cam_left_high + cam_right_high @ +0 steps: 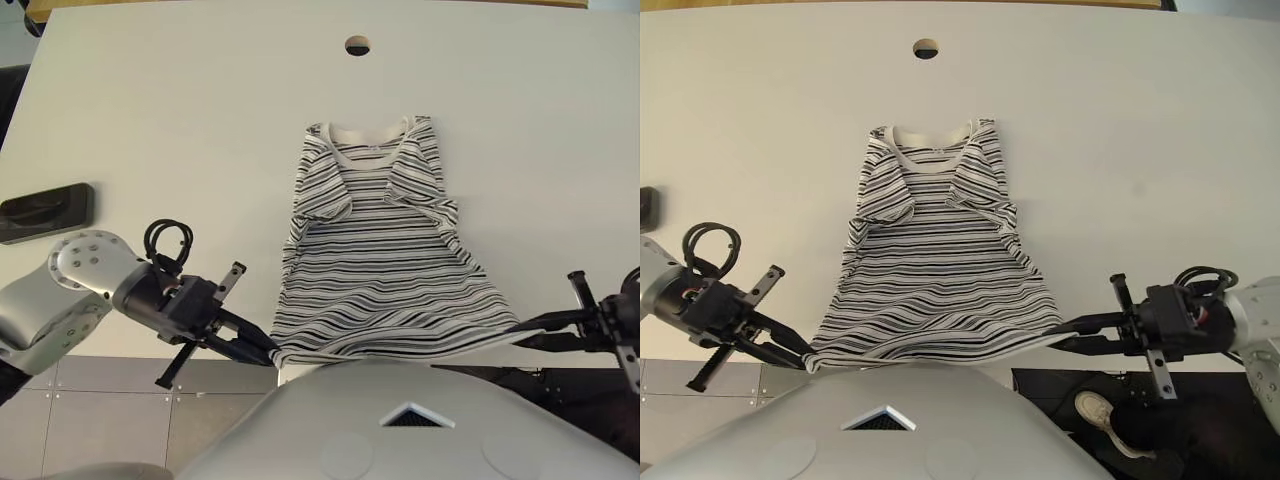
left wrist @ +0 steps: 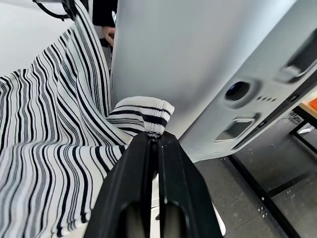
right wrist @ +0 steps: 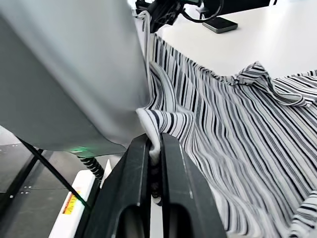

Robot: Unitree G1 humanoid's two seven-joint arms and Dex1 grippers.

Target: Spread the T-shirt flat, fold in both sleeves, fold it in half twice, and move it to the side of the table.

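A black-and-white striped T-shirt (image 1: 380, 260) lies on the white table (image 1: 180, 130), collar away from me, both sleeves folded in over the chest. Its hem is stretched out at the table's near edge. My left gripper (image 1: 268, 357) is shut on the hem's left corner (image 2: 148, 116). My right gripper (image 1: 1065, 333) is shut on the hem's right corner (image 3: 157, 130). Both corners are pinched between the black fingers (image 2: 148, 163), just off the table's front edge.
A dark phone-like object (image 1: 45, 212) lies at the table's left edge. A round cable hole (image 1: 357, 45) sits at the far middle of the table. Bare table surface spreads on both sides of the shirt.
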